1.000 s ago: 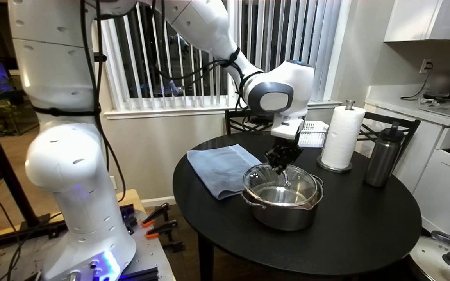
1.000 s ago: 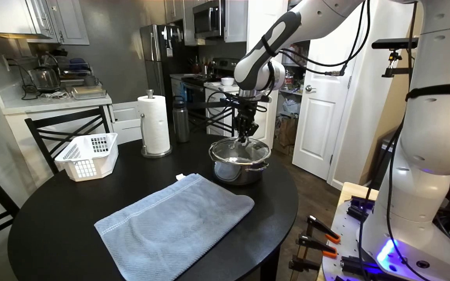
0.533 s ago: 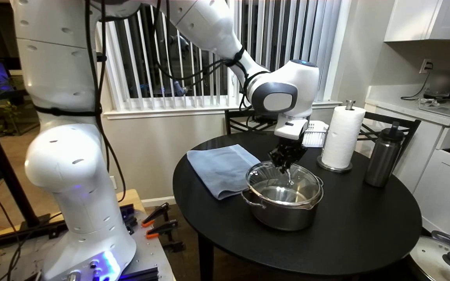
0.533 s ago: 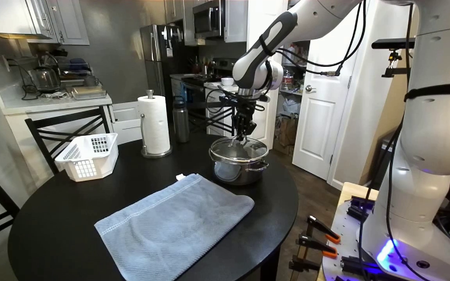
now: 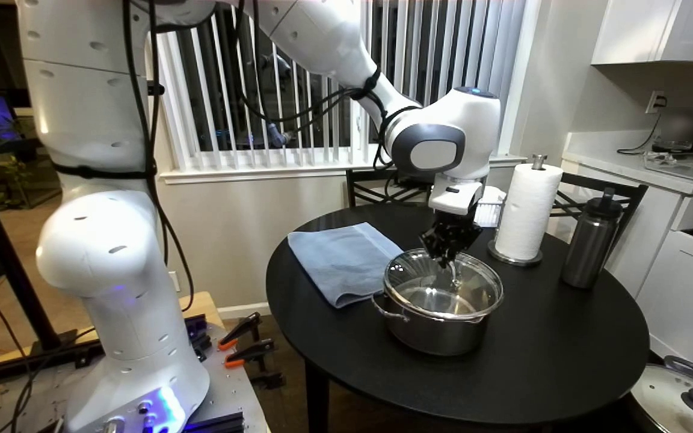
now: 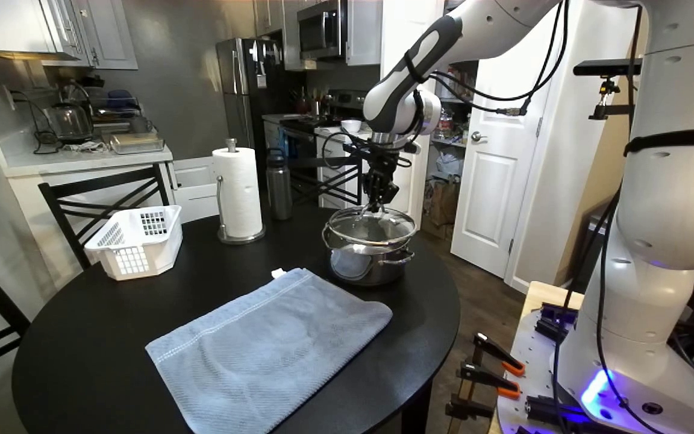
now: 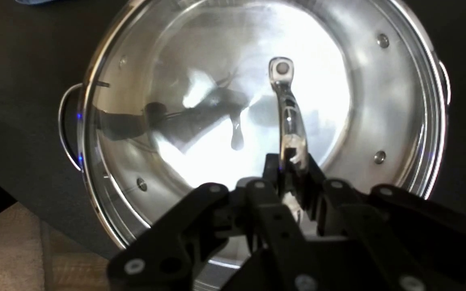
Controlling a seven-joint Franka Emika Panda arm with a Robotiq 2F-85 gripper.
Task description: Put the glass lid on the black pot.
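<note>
- We have the fingers [image 7: 272, 169] pinched narrow on the handle [image 7: 291, 111] of the lid [image 5: 421, 291].
- We see that lid over the pot [image 5: 437, 338] in both exterior views; we cannot tell whether the two rims touch.
- Just beside the pot, a blue towel [image 6: 265, 352] lies flat on the tabletop [image 5: 551, 355].
- Near the pot, we find a paper roll [image 5: 528, 210] upright on its holder [image 5: 515, 260].
- Apart from the pot, a grey bottle [image 5: 592, 243] stands upright.
- Well apart from the pot we see a white basket [image 6: 159, 253]; in an exterior view the arm [image 5: 334, 48], above the pot, stands between us and part of it.
- Lower than the pot and well apart from it, we make out a lidded pan [image 5: 665, 394].
</note>
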